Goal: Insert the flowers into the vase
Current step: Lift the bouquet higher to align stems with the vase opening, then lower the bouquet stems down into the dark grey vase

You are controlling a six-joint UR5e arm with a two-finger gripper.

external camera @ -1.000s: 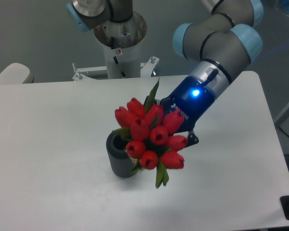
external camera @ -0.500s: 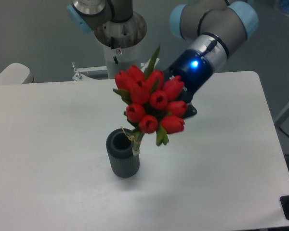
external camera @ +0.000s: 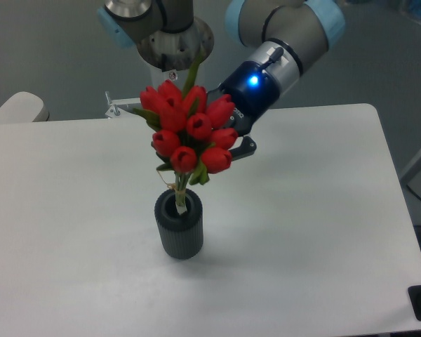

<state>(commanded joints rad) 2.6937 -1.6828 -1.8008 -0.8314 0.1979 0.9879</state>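
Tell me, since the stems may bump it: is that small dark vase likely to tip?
Possibly. The vase looks narrow and stands free on the table, so a sideways nudge could tip or slide it. The flowers are much wider, and their stems enter its mouth at a slight tilt, so they may lever against the rim.

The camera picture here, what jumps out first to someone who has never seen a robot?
The flowers, a bright red bunch of tulips, hang in mid-picture above the white table, stems reaching into the mouth of the dark ribbed vase below. Behind them the gripper holds the bunch, a blue light glowing on the arm's wrist.
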